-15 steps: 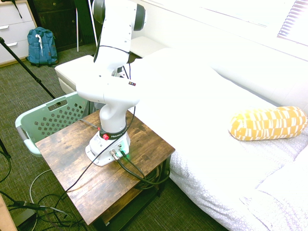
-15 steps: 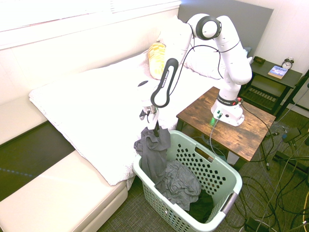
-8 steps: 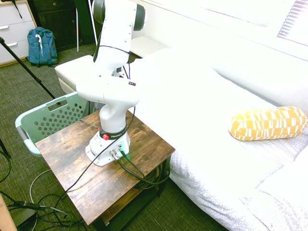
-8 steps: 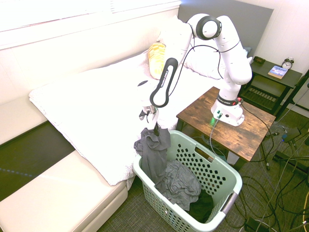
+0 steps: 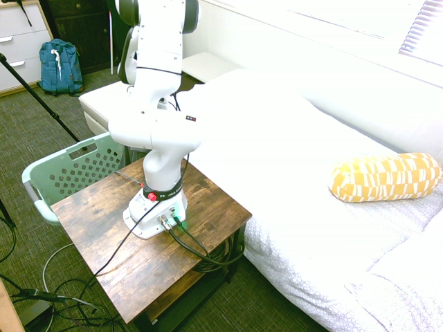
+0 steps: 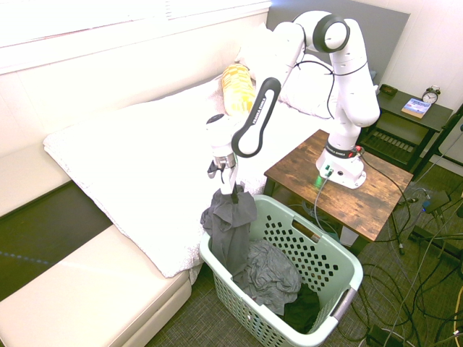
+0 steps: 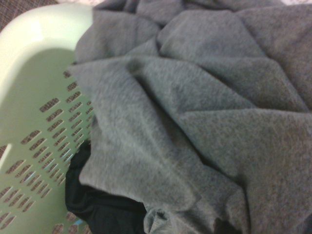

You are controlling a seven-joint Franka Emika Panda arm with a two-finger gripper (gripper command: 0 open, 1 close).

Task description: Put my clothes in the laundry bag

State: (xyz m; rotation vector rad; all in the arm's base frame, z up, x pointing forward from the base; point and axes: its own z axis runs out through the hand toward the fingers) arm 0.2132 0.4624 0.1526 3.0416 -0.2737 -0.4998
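Note:
The clothes (image 6: pixel 231 231), a dark grey-blue garment, hang over the bed-side rim of the laundry bag (image 6: pixel 340 260), a pale mint-green perforated basket on the floor by the bed. The garment's top rises in a peak to my gripper (image 6: pixel 231 189), which points straight down above the rim and is shut on the fabric. More grey and black cloth (image 6: pixel 275 278) lies inside the basket. Close up, the wrist view is filled by the grey garment (image 7: pixel 195 112), with the basket wall (image 7: pixel 34 97) and black cloth (image 7: pixel 102 209) beside it. In the first exterior view the arm hides the gripper; only the basket (image 5: pixel 69 173) shows.
A white bed (image 6: pixel 145 152) with a yellow patterned pillow (image 5: pixel 384 176) lies beside the basket. The arm's base stands on a wooden side table (image 6: pixel 362 195). A blue backpack (image 5: pixel 60 66) leans by the drawers. A nightstand with a clock (image 6: pixel 431 95) is at the far right.
The fingers are still closed at the garment's top. The arm's elbow and upper links have swung higher and to the right, while the gripper and garment stay over the basket rim.

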